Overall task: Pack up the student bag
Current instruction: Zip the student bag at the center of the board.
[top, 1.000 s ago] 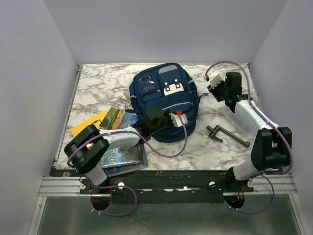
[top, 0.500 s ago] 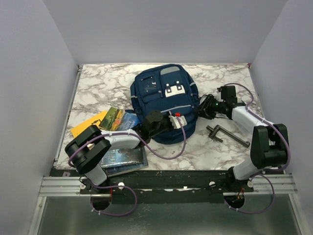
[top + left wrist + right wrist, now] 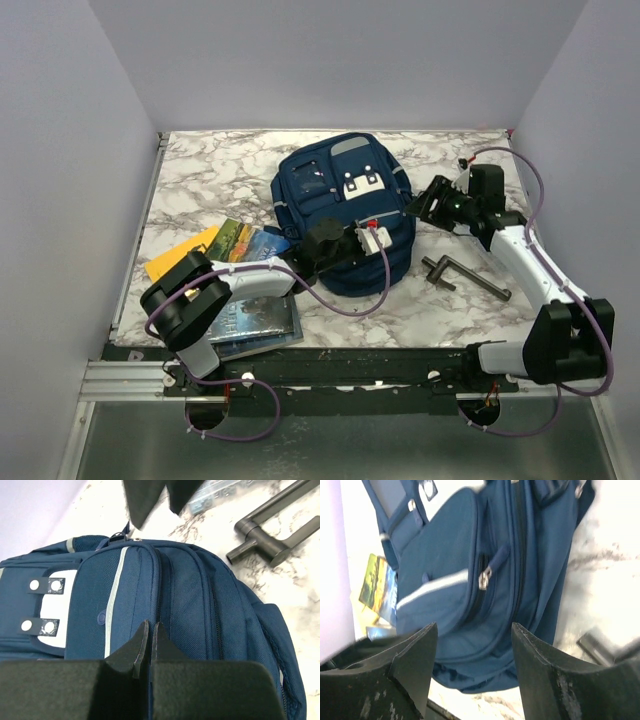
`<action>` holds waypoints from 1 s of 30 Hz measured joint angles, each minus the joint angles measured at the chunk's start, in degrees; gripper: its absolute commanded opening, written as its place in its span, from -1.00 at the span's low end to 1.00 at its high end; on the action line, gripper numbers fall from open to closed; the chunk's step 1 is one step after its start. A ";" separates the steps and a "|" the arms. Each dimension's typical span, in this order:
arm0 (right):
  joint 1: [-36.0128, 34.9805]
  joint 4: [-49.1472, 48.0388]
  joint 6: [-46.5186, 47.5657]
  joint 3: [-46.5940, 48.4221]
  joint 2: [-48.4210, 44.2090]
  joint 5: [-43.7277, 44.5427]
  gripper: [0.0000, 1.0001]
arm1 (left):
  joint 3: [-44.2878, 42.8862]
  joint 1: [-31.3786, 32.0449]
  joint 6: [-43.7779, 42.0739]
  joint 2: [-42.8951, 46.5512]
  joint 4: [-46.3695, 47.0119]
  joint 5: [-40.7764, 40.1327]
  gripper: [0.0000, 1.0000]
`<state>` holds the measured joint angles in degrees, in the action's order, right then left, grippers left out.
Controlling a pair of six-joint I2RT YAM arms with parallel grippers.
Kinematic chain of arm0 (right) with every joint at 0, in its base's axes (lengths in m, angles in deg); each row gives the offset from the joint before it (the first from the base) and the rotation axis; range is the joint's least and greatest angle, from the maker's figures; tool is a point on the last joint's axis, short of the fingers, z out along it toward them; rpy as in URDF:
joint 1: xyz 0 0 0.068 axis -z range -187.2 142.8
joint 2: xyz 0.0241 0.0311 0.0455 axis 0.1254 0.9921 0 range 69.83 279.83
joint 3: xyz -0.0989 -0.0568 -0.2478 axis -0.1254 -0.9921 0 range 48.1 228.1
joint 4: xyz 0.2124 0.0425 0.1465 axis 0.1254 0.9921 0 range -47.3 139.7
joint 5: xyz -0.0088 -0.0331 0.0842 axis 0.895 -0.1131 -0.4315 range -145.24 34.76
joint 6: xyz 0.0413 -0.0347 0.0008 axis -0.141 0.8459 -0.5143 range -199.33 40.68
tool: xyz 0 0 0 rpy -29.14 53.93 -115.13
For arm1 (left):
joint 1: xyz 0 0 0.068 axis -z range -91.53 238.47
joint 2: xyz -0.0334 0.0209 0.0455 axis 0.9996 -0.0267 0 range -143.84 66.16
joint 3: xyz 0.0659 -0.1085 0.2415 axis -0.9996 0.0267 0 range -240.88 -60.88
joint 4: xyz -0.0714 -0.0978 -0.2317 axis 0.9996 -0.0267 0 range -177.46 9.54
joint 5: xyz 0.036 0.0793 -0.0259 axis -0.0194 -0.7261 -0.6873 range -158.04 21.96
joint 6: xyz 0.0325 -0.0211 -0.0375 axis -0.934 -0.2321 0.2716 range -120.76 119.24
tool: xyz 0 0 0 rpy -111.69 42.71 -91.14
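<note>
Right wrist: student bag (image 3: 445,590) just beyond the spread right fingers (image 3: 555,677).

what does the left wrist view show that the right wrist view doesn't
Only left wrist: the grey metal handle, sharp, lying on the marble table past the student bag; the right wrist has at most a dark blur low right. Only right wrist: the books beside the bag. Both: the bag, its grey stripe and zippers.

student bag (image 3: 470,580) cropped in wrist views
</note>
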<state>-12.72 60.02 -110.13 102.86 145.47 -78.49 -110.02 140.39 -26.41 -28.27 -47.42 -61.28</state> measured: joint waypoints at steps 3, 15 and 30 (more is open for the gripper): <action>0.00 -0.13 1.11 -5.57 -4.09 -2.47 0.32 | -1.90 -1.18 1.46 0.00 -2.05 4.42 -1.00; 0.02 -0.42 -1.29 -11.37 -6.38 -2.60 0.54 | -5.01 -8.83 7.61 -0.52 -5.84 21.27 -1.00; 7.10 -6.78 -7.61 3.13 10.67 -4.39 0.30 | -4.35 -11.87 13.38 3.98 -6.67 22.64 -1.00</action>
<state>-5.62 53.25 -117.74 105.98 156.13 -82.88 -114.37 128.52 -13.04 -24.29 -54.09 -38.64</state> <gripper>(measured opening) 0.621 0.014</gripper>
